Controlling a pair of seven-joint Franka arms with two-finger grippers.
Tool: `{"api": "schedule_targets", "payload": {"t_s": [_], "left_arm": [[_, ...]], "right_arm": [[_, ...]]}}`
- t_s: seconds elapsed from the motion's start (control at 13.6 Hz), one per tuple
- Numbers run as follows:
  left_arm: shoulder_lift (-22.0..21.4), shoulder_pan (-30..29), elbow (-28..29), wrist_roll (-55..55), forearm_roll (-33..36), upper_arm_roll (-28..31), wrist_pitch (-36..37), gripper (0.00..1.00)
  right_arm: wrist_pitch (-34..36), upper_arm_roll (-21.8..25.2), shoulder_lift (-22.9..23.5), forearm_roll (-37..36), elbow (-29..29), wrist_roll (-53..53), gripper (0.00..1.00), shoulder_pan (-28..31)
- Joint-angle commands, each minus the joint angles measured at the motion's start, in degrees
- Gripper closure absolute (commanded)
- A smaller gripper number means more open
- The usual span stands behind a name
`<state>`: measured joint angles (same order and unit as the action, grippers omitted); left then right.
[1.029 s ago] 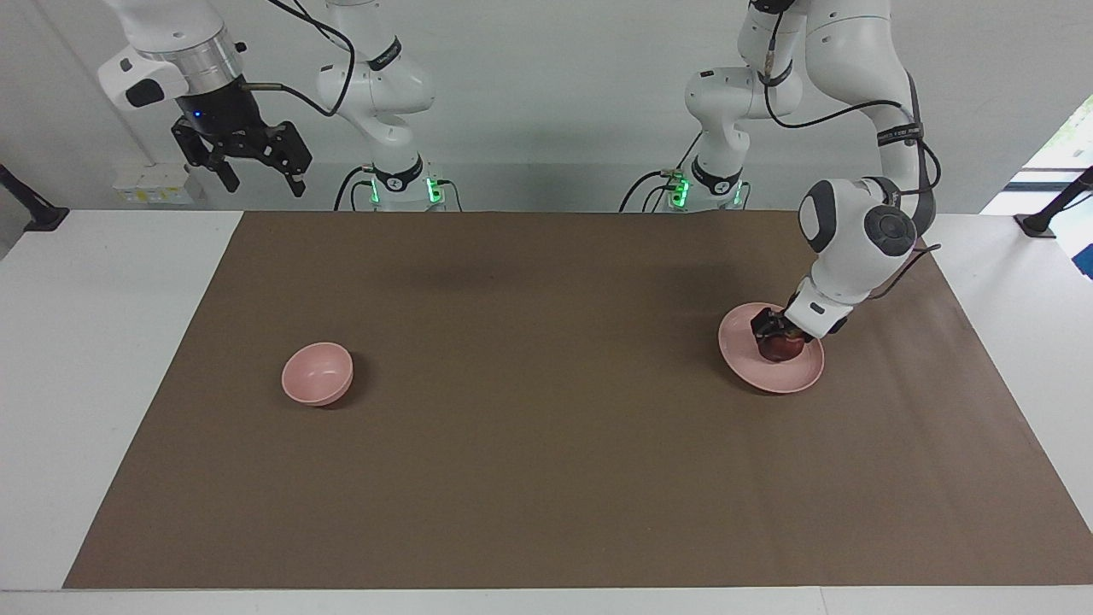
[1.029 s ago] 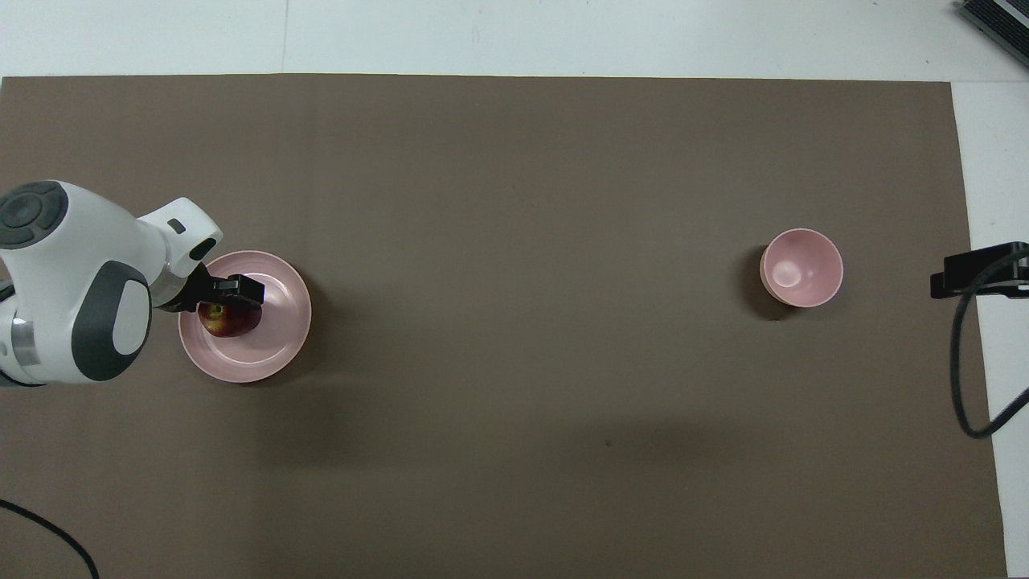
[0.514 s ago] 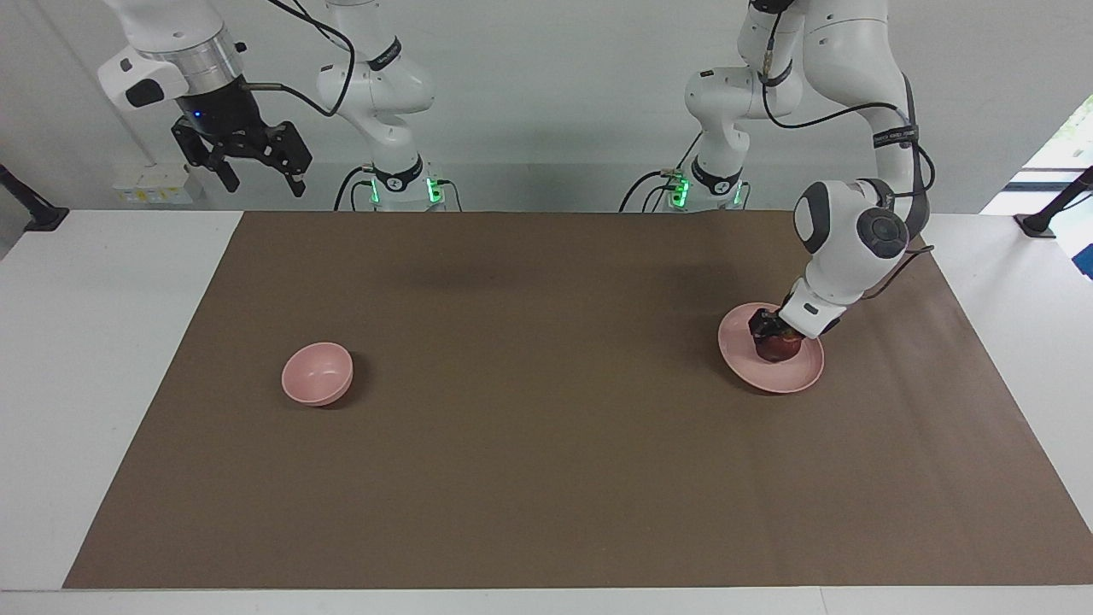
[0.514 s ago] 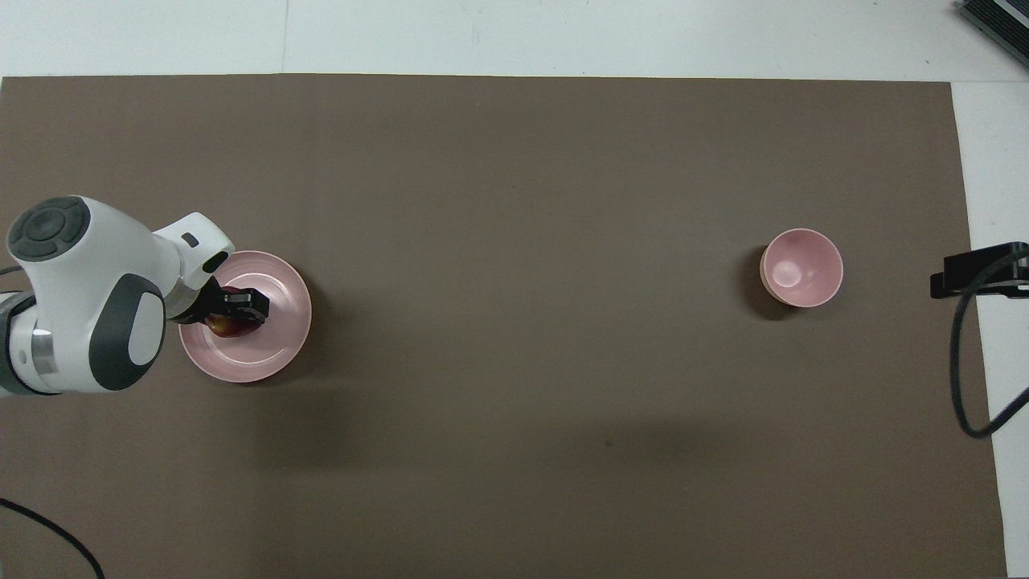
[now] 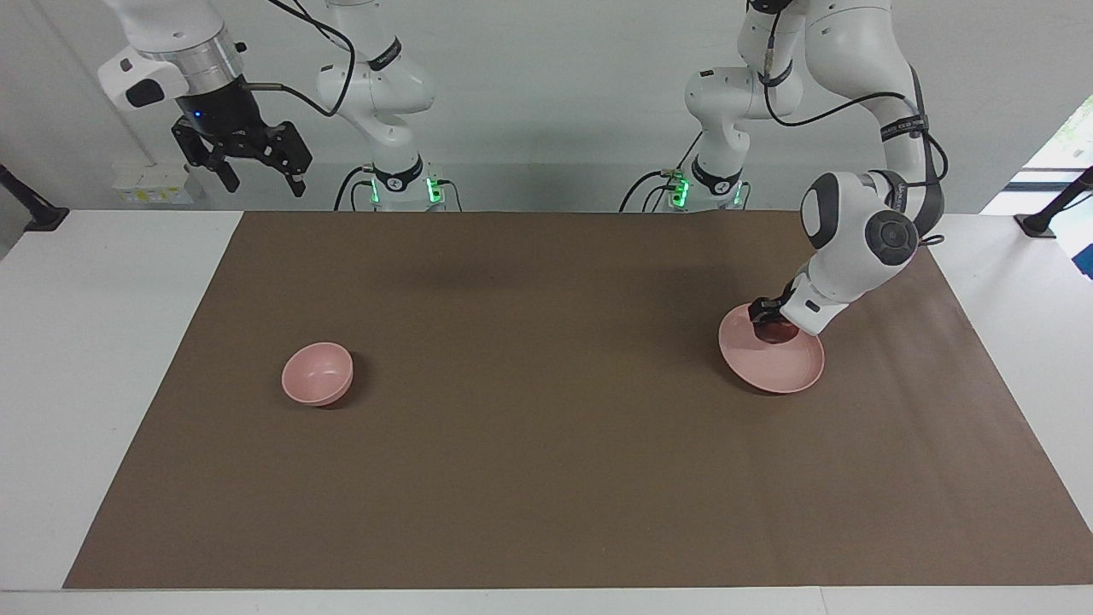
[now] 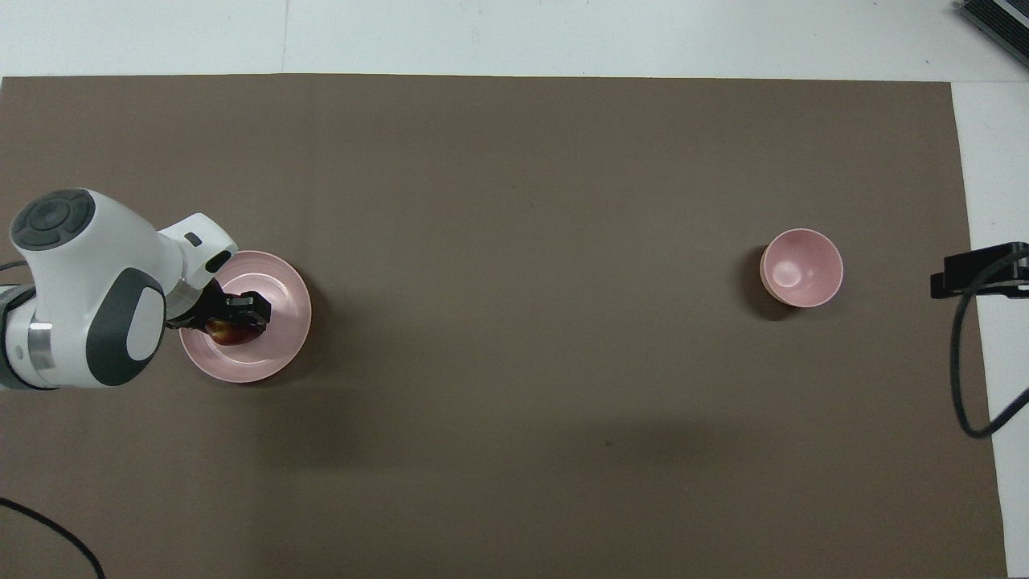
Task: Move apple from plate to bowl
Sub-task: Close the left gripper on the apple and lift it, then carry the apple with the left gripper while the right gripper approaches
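Observation:
The small dark red apple (image 5: 775, 334) (image 6: 225, 330) sits between the fingers of my left gripper (image 5: 769, 323) (image 6: 235, 319), which is shut on it just over the pale pink plate (image 5: 781, 372) (image 6: 283, 322), above the plate's part nearer the robots. About half of the apple shows under the black fingers. The small pale pink bowl (image 5: 318, 386) (image 6: 802, 269) stands empty toward the right arm's end of the table. My right gripper (image 5: 263, 183) (image 6: 977, 273) waits open, high over its own end of the table.
A brown mat (image 5: 546, 427) (image 6: 514, 201) covers most of the white table (image 5: 102, 342), and plate and bowl both stand on it. A black cable (image 6: 961, 378) hangs by the right arm's end.
The left gripper closed on the apple and has drawn it up and toward the robots over the plate. The right arm has stayed still.

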<state>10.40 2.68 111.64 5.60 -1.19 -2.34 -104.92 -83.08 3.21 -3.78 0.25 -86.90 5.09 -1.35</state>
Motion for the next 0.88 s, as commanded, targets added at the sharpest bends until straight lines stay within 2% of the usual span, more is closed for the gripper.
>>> {"api": "schedule_targets", "payload": {"t_s": [0.0,0.29,0.51,0.81], "left_arm": [[2.79,0.49,-6.52,1.26,0.22,0.49,5.51,1.00],[2.09,0.84,-11.70,0.99,0.13,0.23,6.13,1.00],[-0.29,0.66,-15.65,0.38,-0.48,-0.56,7.09,1.00],[0.15,0.14,-21.54,0.03,-5.30,-0.39,14.11,1.00]], "right_arm": [[0.20,-0.14,-0.79,0.11,-0.81,-1.23,0.00,0.21],[0.20,-0.14,-0.79,0.11,-0.81,-1.23,0.00,0.21],[0.20,-0.14,-0.79,0.11,-0.81,-1.23,0.00,0.21],[0.11,-0.14,-0.79,0.11,-0.81,-1.23,0.00,0.21]]}}
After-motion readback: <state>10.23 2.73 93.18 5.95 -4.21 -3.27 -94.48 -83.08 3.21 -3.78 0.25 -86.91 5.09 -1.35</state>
